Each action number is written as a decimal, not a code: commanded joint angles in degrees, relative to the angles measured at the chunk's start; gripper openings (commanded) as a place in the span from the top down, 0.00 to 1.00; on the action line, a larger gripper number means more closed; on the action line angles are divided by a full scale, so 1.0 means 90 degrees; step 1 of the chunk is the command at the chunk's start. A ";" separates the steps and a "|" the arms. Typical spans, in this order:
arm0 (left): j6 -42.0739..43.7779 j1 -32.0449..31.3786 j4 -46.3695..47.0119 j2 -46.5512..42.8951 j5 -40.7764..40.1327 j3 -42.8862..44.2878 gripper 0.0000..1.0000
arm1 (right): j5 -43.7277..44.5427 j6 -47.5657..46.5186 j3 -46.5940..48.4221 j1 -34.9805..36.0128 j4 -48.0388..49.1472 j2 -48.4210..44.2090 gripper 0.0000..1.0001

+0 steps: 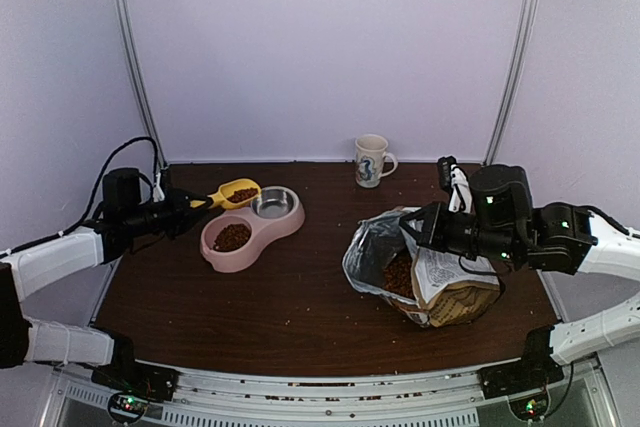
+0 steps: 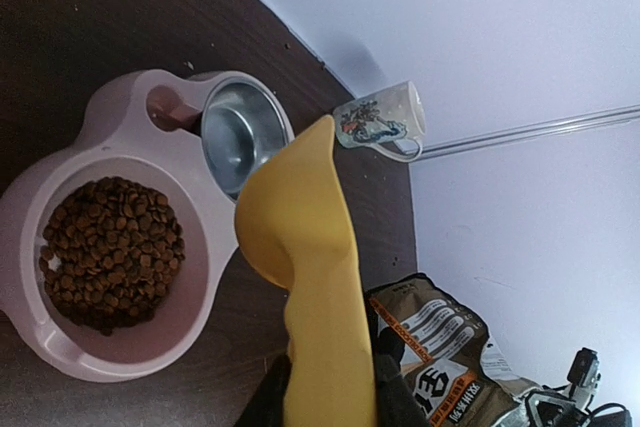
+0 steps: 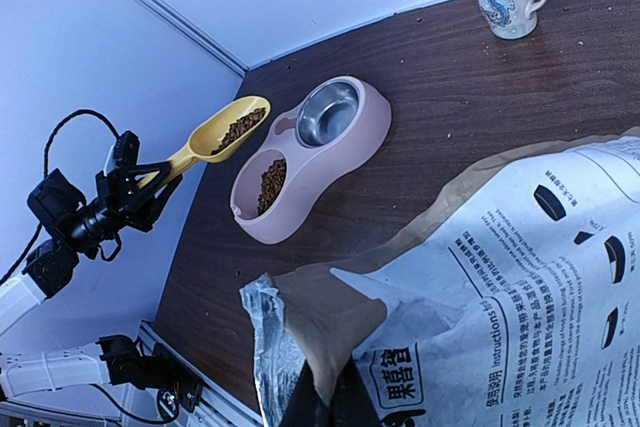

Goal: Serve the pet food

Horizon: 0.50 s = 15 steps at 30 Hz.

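Observation:
Pet food kibble (image 1: 232,237) fills the near compartment of the pink double bowl (image 1: 287,223); it also shows in the left wrist view (image 2: 110,252). My left gripper (image 1: 183,209) is shut on the handle of the yellow scoop (image 1: 236,192), which holds kibble (image 3: 238,128) above the table just left of the bowl's steel cup (image 1: 273,203). My right gripper (image 1: 412,228) is shut on the rim of the open tan-and-white bag (image 1: 440,282), holding it open; kibble (image 1: 398,274) shows inside. In the right wrist view the bag's rim (image 3: 350,347) is pinched between my fingers.
A printed mug (image 1: 371,160) stands at the back of the table. Stray kibble crumbs lie on the dark wooden tabletop (image 1: 300,297). White walls close in the back and sides. A black cable (image 1: 120,152) loops over the left arm.

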 commanded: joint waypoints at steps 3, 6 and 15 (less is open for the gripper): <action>0.1004 0.0276 -0.0356 0.0627 0.0122 0.0819 1.00 | 0.0321 -0.0067 0.0151 -0.0107 0.0043 -0.0050 1.00; 0.1355 0.0271 -0.0714 0.0955 0.0082 0.1190 1.00 | 0.0332 -0.0077 0.0148 -0.0124 0.0001 -0.0078 1.00; 0.2222 0.0280 -0.1615 0.1734 -0.0085 0.1960 1.00 | 0.0356 -0.0107 0.0143 -0.0169 -0.0040 -0.0115 1.00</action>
